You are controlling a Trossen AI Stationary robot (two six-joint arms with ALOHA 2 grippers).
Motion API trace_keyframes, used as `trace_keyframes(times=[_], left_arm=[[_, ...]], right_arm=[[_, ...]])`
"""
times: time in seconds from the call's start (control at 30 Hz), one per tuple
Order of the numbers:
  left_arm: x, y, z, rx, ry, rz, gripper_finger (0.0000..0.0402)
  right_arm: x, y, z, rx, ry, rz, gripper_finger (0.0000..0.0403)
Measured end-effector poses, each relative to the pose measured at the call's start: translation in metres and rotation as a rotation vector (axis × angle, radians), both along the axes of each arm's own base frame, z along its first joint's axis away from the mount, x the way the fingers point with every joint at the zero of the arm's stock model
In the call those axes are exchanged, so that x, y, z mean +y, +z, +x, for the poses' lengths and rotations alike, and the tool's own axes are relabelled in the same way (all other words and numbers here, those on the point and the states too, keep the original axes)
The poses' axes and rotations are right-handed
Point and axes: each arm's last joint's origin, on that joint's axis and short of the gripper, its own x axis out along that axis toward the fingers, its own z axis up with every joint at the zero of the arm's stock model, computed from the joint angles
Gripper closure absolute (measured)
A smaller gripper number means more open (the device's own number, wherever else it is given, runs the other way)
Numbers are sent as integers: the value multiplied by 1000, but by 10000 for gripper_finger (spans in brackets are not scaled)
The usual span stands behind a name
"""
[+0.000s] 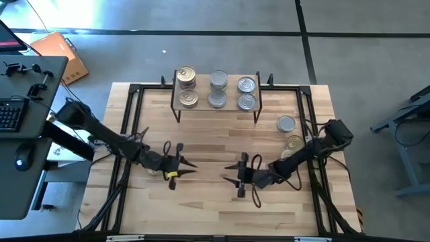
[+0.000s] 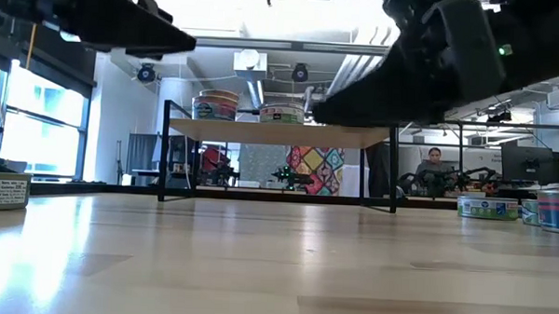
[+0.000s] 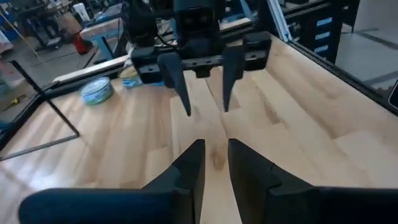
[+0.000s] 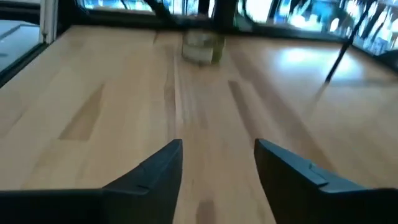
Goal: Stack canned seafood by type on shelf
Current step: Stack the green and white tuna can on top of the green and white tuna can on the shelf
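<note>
I am holding the left gripper (image 1: 181, 168) well above the bare middle of the table (image 1: 208, 195), left of centre. Its fingers (image 3: 186, 174) are standing a narrow gap apart with nothing between them, and I cannot tell whether they are fully clenched. I am keeping the right gripper (image 1: 238, 176) facing it from right of centre. Its fingers (image 4: 155, 171) are standing clearly apart over bare wood, grasping nothing. The two grippers are pointing at each other, near but apart.

Just behind the left gripper, one tin (image 1: 156, 172) is lying on the table, mostly hidden under the arm. Beside the right arm, three more tins (image 1: 287, 124) are sitting on the table near its right edge, one just in front of another.

Farther out, the shelf (image 1: 216, 107) is standing at the back of the table, carrying tins on six spots (image 1: 187, 75) in three columns of two, stacked at the back left. In the low view these read as cans (image 2: 215, 105) sitting on the wooden top. The contents of the tins are sealed, so I cannot tell the types apart. Beyond the table, a person (image 2: 435, 172) is sitting in the room.
</note>
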Motion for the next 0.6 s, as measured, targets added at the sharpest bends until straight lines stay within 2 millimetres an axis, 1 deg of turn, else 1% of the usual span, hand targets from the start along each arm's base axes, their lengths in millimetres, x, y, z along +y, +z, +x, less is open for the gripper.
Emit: trace_keyframes(times=[0.07,0.2,0.33,0.43,0.5,0.6], left_arm=[[-2,-11,3,-1,-1,9,344],[-4,-30,13,7,6,22,344],[-5,-48,21,23,2,24,345],[-6,-59,26,27,-22,13,345],[-7,-66,30,13,-37,-6,345],[-9,-74,33,2,-47,-21,345]], right_arm=[[1,1,-3,45,-12,47,224],[5,16,-10,176,-45,109,253],[6,38,-16,378,-56,195,278],[3,49,-24,571,-65,291,295],[0,50,-31,698,-80,349,306],[-7,47,-41,880,-121,410,325]])
